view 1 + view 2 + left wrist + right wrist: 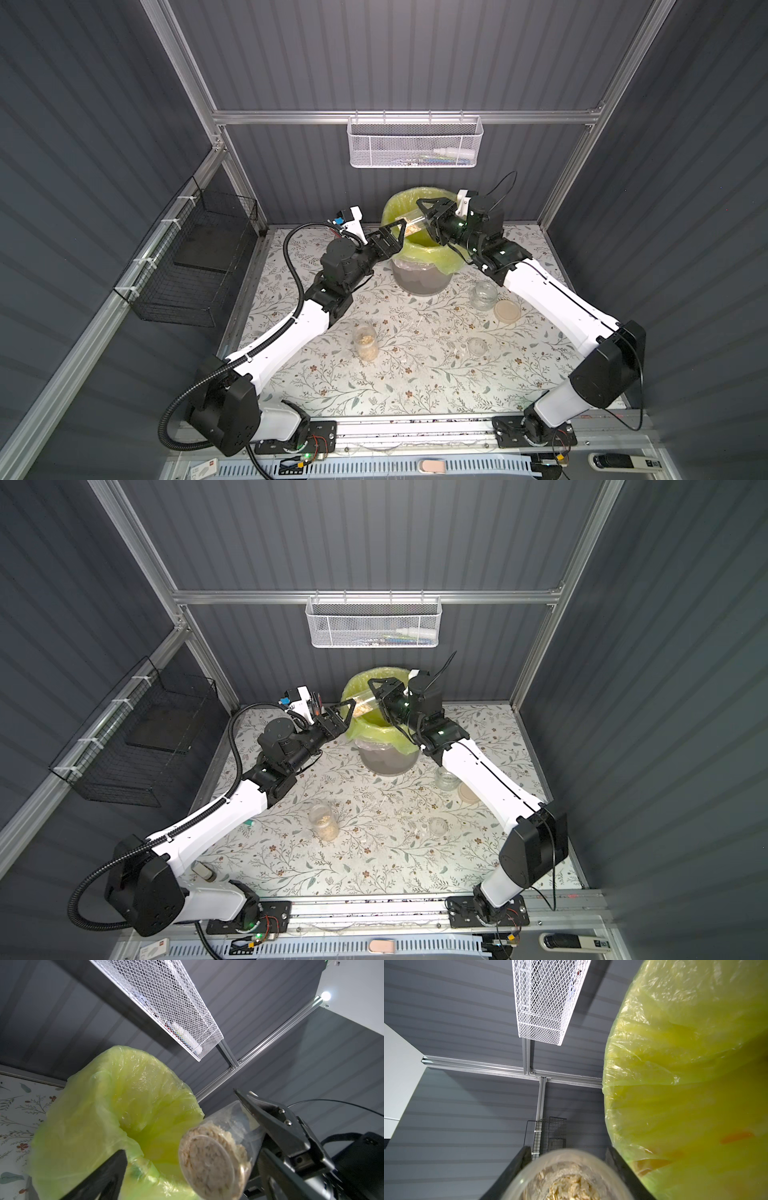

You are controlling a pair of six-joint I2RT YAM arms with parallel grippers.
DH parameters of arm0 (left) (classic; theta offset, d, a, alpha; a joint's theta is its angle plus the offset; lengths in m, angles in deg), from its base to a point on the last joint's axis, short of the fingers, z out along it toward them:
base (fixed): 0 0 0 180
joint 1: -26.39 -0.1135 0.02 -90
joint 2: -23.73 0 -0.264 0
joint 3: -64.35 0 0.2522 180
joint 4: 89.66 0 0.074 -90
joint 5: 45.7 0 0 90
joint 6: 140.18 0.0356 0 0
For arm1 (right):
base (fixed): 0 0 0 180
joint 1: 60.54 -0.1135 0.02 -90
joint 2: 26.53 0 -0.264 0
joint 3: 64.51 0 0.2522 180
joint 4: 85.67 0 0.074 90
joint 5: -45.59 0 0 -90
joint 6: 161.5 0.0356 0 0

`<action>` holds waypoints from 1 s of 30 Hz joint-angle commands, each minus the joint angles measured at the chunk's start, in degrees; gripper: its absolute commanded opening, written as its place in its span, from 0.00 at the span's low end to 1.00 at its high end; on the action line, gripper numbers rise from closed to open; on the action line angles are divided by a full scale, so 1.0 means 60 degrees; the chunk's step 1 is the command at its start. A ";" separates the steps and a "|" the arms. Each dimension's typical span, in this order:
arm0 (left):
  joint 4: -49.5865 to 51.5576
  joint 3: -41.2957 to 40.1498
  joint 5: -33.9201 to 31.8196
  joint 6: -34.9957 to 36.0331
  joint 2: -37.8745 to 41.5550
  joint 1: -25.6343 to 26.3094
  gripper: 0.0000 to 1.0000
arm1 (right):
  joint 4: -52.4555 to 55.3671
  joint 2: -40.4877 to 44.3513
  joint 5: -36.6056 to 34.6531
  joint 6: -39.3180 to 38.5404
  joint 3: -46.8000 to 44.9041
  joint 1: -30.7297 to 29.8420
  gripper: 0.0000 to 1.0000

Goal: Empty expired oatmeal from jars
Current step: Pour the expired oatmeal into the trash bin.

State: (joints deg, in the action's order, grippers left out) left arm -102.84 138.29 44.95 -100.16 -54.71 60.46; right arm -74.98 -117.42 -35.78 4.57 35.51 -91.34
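My right gripper [432,212] [380,696] is shut on a narrow clear jar [409,223] [362,704], which lies roughly level above the bin's yellow-green bag [415,201]. Oatmeal [411,227] [209,1159] is packed at the jar end that points toward my left gripper [395,236] [343,712]. That gripper is open, its fingers [104,1178] standing either side of that end without touching it. In the right wrist view the jar [566,1178] sits between my fingers [517,1167]. A second jar [365,340] [322,820] holding oatmeal stands on the table. A squat jar [484,295] stands without its lid.
The grey bin [419,282] stands at the back middle of the flowered table [415,374]. A beige lid [508,311] lies beside the squat jar, and a small clear round piece [476,347] lies nearer the front. A white mesh basket [415,141] hangs behind; a black wire basket [195,257] hangs left.
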 commanded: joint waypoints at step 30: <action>-0.3098 -0.0055 -0.1979 -0.1147 -0.1719 0.0592 1.00 | -0.0054 -0.0575 -0.0077 0.2238 0.0172 -0.0096 0.40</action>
State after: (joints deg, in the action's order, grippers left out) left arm -119.10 136.56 35.33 -106.41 -63.10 63.86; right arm -74.76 -120.02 -37.29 16.55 35.54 -91.76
